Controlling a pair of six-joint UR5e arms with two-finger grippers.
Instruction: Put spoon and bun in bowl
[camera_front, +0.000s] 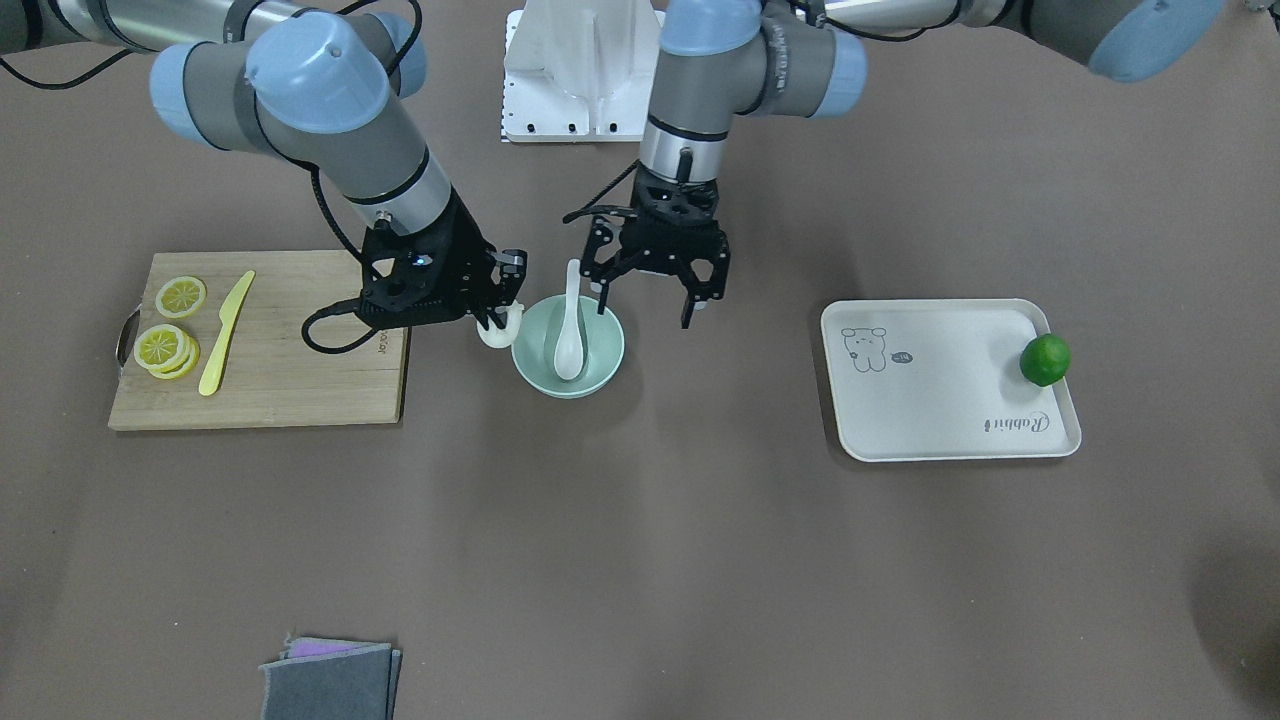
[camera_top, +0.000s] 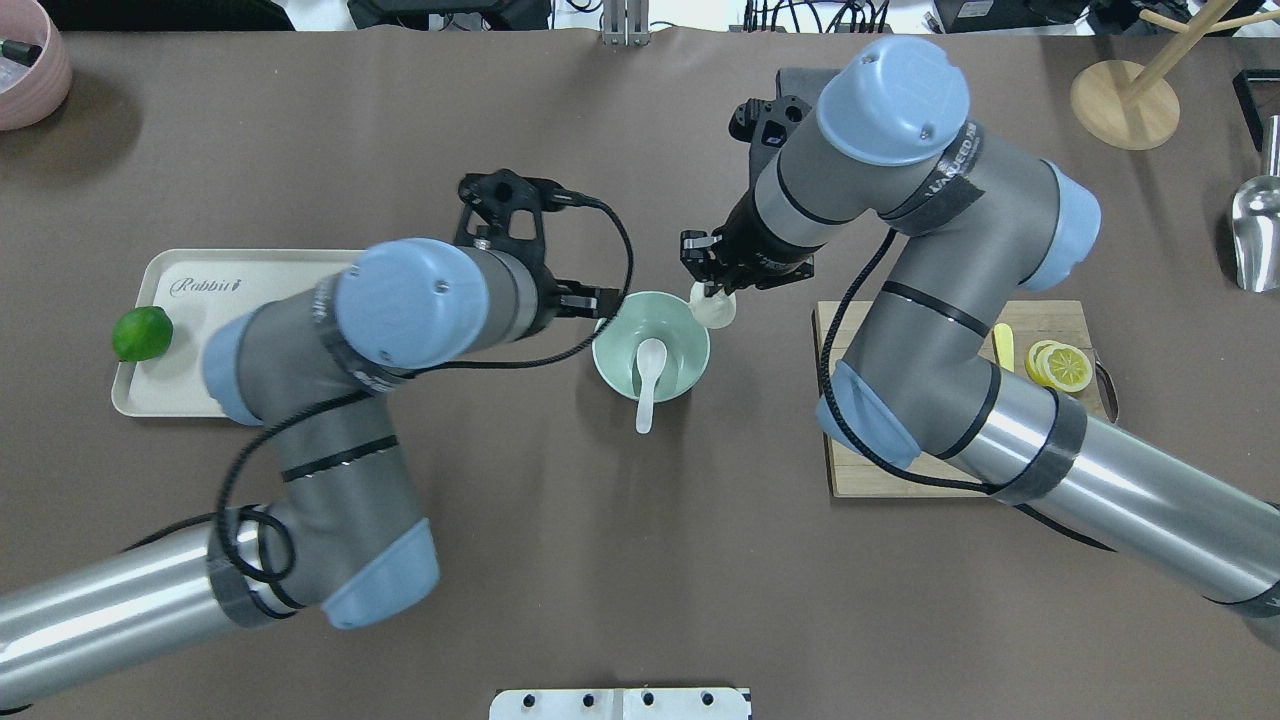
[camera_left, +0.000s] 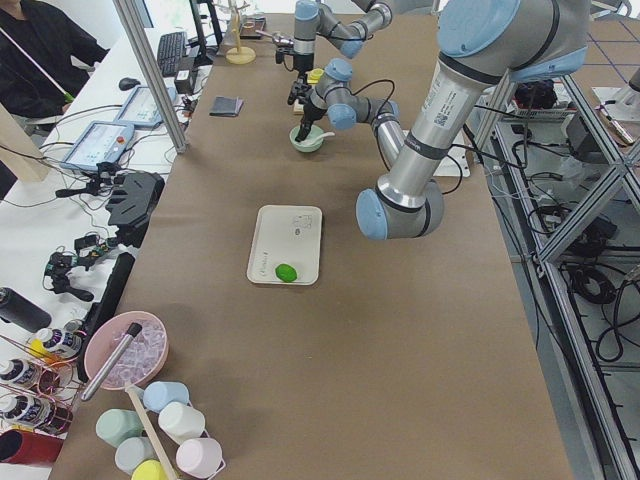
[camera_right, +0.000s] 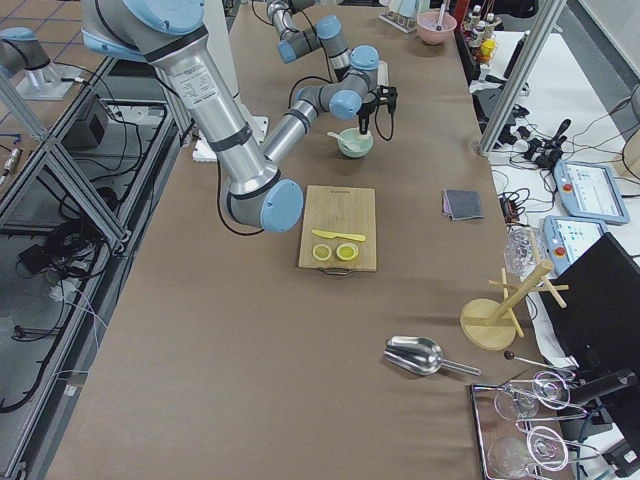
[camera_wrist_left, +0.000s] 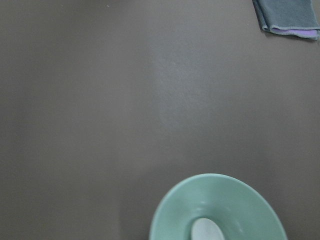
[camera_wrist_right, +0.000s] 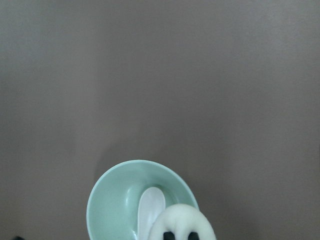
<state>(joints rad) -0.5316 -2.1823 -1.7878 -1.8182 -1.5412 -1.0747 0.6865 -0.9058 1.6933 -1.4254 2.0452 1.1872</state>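
Note:
The pale mint-green bowl (camera_front: 530, 375) stands mid-table, and the white spoon (camera_front: 569, 335) lies in it with its handle over the far rim. Both also show in the overhead view: bowl (camera_top: 612, 368), spoon (camera_top: 648, 368). My right gripper (camera_front: 497, 322) is shut on the white bun (camera_front: 499, 332) and holds it just beside the bowl's rim on the cutting-board side. In the right wrist view the bun (camera_wrist_right: 182, 220) overlaps the bowl's edge (camera_wrist_right: 112, 200). My left gripper (camera_front: 648, 300) is open and empty, just behind the bowl on its tray side.
A wooden cutting board (camera_front: 300, 385) with a yellow knife (camera_front: 226, 332) and lemon slices (camera_front: 168, 340) lies beside the right arm. A cream tray (camera_front: 930, 400) with a green lime (camera_front: 1045, 360) lies on the left arm's side. A grey cloth (camera_front: 330, 680) lies at the operators' edge.

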